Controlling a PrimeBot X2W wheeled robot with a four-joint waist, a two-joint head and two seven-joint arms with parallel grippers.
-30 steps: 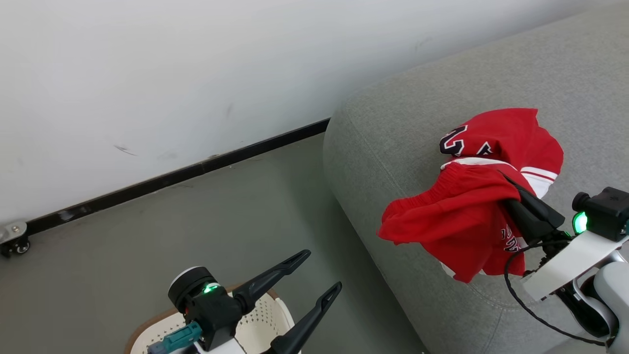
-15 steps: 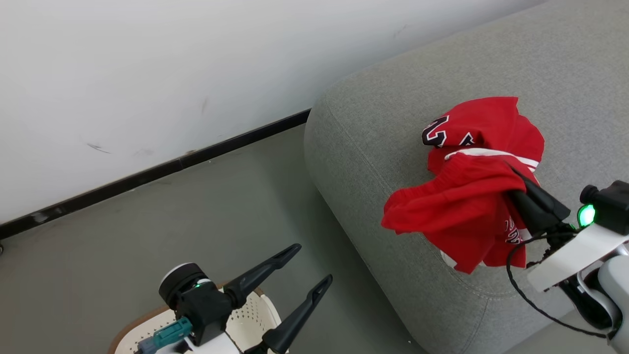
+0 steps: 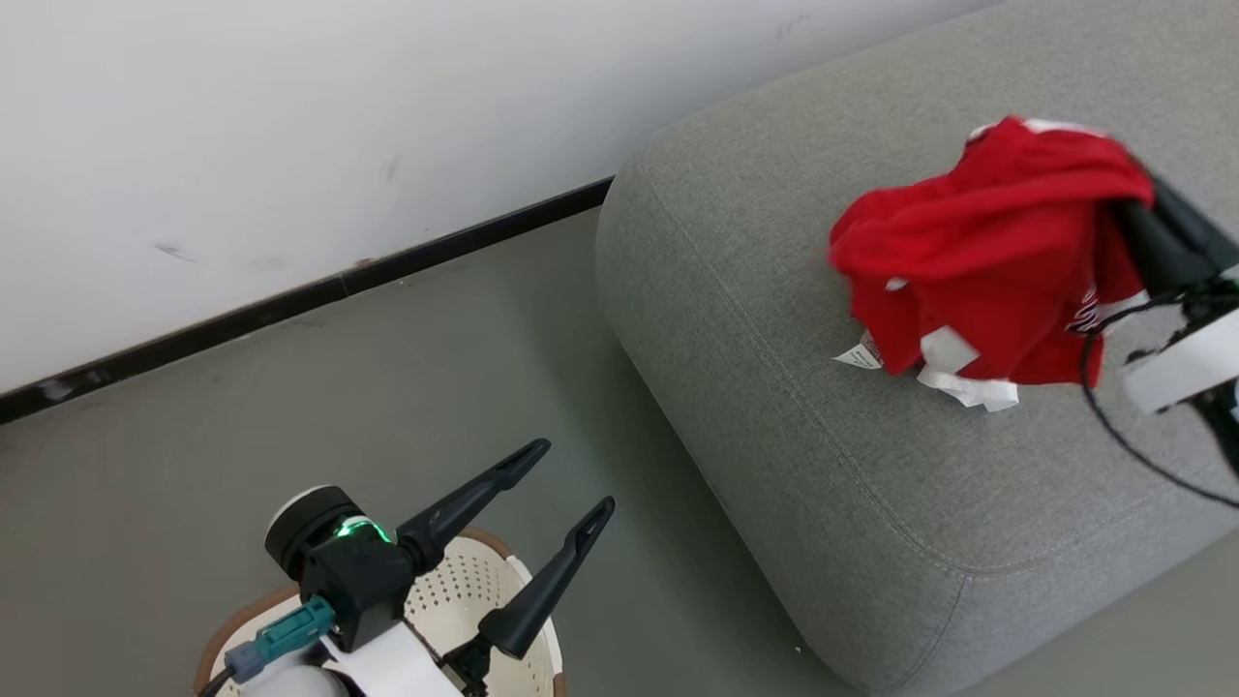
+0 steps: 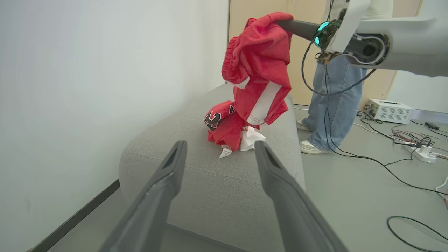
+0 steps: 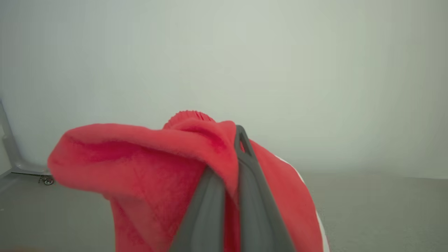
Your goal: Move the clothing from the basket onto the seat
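The red clothing (image 3: 978, 242) hangs bunched over the grey seat (image 3: 774, 319), with my right gripper (image 3: 1123, 198) shut on its top fold. In the left wrist view the held shorts (image 4: 259, 56) dangle from the right gripper (image 4: 285, 23), and their lower end reaches a numbered jersey (image 4: 218, 120) lying on the seat (image 4: 196, 171). In the right wrist view the right gripper (image 5: 240, 136) pinches red cloth (image 5: 140, 157) between shut fingers. My left gripper (image 3: 573, 476) stands open and holds nothing above the cream perforated basket (image 3: 455, 586); its fingers (image 4: 168, 175) point at the seat.
A white wall with a black baseboard (image 3: 290, 300) runs behind the grey floor. A person in jeans (image 4: 332, 94) stands past the seat's far end. Cables (image 4: 385, 161), a white box (image 4: 390, 110) and a power strip (image 4: 421, 150) lie on the floor there.
My right gripper has lifted the red garment and carried it up and right over the seat. The head camera has shifted. The left gripper stays open above the basket.
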